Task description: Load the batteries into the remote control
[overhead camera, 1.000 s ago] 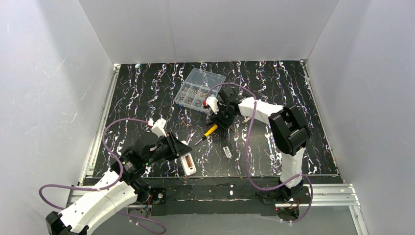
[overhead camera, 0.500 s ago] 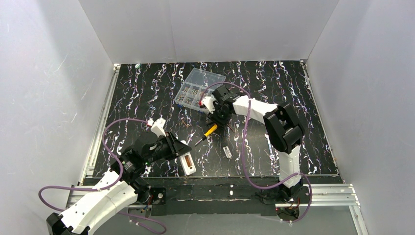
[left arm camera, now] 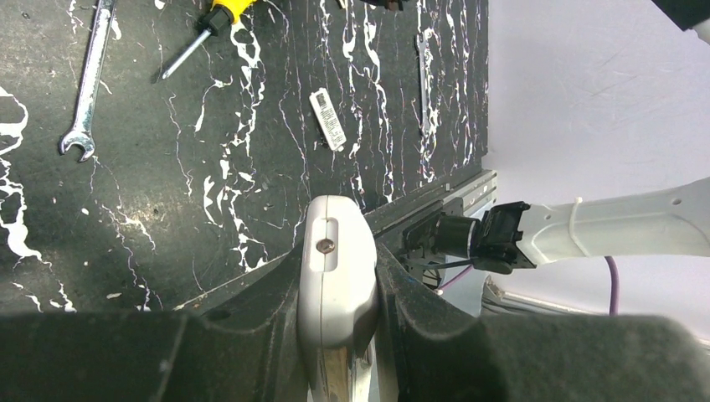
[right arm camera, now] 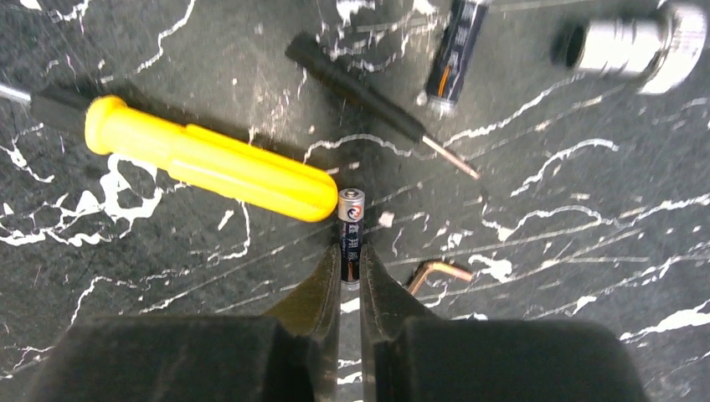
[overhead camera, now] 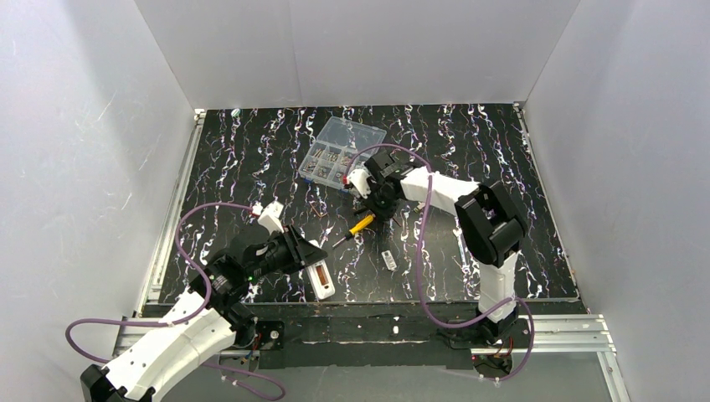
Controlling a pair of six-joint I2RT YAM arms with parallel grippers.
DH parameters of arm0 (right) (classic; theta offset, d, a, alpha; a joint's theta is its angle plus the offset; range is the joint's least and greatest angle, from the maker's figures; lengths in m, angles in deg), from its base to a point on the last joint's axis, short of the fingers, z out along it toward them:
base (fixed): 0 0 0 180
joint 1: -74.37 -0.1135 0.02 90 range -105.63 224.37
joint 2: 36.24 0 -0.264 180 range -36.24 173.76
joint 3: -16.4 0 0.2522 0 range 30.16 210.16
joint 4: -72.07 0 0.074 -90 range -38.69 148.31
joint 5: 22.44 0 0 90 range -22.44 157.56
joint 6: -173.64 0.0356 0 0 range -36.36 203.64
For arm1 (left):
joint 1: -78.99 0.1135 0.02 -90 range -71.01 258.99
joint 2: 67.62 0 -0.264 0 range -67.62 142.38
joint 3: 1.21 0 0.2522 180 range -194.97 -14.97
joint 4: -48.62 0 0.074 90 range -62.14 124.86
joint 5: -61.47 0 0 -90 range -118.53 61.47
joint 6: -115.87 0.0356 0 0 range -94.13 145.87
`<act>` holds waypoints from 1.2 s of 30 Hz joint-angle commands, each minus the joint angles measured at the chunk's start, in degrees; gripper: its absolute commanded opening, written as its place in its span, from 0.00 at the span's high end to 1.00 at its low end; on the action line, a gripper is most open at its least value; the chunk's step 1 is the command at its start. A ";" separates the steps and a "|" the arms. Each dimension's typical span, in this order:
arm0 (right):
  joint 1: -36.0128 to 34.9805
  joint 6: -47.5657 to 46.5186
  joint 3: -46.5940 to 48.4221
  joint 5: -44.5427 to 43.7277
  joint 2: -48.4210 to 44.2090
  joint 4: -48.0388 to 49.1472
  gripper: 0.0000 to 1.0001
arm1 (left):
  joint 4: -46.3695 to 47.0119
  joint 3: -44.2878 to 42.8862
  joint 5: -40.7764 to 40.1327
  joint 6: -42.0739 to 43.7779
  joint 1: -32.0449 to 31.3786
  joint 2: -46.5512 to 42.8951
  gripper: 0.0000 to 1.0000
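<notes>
The white remote control (left arm camera: 337, 289) sits clamped between the fingers of my left gripper (left arm camera: 337, 255), its rounded end with a small screw sticking out past them. From above, the remote control (overhead camera: 321, 280) hangs low over the mat's near edge, its brown compartment facing up, with the left gripper (overhead camera: 310, 255) shut on it. A dark battery (right arm camera: 351, 219) lies against the tip of the yellow screwdriver handle (right arm camera: 209, 159), and my right gripper (right arm camera: 351, 255) has closed on its lower half. That right gripper (overhead camera: 374, 209) is mid-mat. Another battery (right arm camera: 452, 59) lies farther off.
A clear compartment box (overhead camera: 341, 152) stands behind the right gripper. A small white labelled strip (overhead camera: 388, 259) lies on the mat. Near the grip lie a thin black screwdriver (right arm camera: 377, 105), a silver socket (right arm camera: 632, 46) and a copper hex key (right arm camera: 435, 272). A wrench (left arm camera: 84, 92) lies left.
The right gripper's jaws have closed in on the battery by the yellow screwdriver, and its wrist has shifted slightly. The left arm and the remote control have stayed still.
</notes>
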 commanded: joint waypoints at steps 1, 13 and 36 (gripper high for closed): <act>0.25 2.97 -2.64 -1.76 -5.74 -1.55 0.90 | 1.24 -2.69 1.47 -0.16 0.51 0.51 1.00; -0.30 11.89 -15.42 3.13 -32.19 0.27 0.99 | 12.74 -0.31 -0.52 -1.79 0.86 2.69 1.00; -6.24 0.18 -36.18 33.39 -78.57 17.86 0.99 | 53.84 0.35 -1.36 5.89 0.84 16.15 1.00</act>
